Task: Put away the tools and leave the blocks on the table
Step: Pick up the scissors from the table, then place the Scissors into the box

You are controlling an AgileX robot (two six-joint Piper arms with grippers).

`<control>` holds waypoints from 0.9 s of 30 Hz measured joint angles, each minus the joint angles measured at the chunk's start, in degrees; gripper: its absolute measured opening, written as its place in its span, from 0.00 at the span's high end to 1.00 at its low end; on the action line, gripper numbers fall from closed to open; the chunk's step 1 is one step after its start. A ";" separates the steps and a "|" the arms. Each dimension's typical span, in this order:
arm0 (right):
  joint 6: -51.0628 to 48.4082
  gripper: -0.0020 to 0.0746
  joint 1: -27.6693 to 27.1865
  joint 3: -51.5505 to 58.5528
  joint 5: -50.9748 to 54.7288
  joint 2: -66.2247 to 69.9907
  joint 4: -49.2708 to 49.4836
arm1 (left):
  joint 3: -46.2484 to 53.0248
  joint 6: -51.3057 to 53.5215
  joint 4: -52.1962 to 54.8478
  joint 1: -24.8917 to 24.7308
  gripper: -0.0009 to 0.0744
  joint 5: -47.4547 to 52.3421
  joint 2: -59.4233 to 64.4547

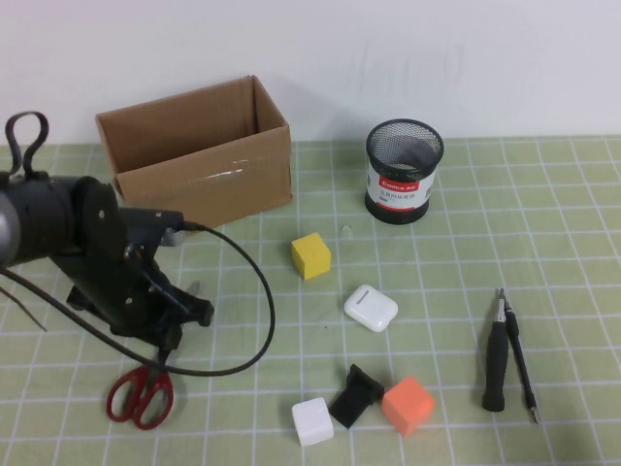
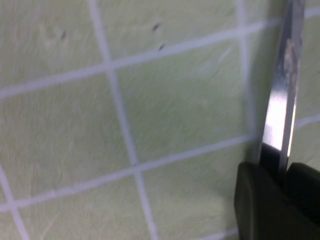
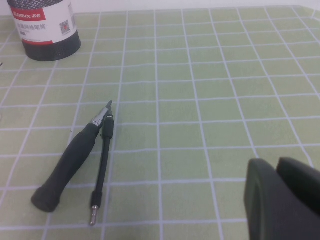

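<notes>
Left tool (image 2: 280, 200) down on desk (image 1: 437, 272) at near-left, pinching scissors (image 1: 141, 393) by steel blades (image 2: 282, 100); red loops poking out below. Stiff, slick metal, light, may pivot; grab near pivot. Right tool (image 3: 282, 192) pressed together, empty, near screwdriver (image 3: 70, 162). Mesh cup (image 1: 404, 171) label reads "Comix".

lab bench | grid mat (image 1: 543, 194) | white wall (image 1: 437, 49)
</notes>
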 joint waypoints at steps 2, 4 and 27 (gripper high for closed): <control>0.00 0.98 0.00 0.00 0.00 0.00 0.00 | -0.73 0.08 0.03 -0.30 0.90 0.25 -0.52; 0.00 0.98 0.00 0.00 0.00 0.00 0.00 | -1.14 0.13 0.03 -0.54 0.90 0.25 -1.45; 0.00 0.98 0.00 0.00 0.00 0.00 0.00 | -1.13 12.09 17.45 -3.05 0.90 -33.08 -21.39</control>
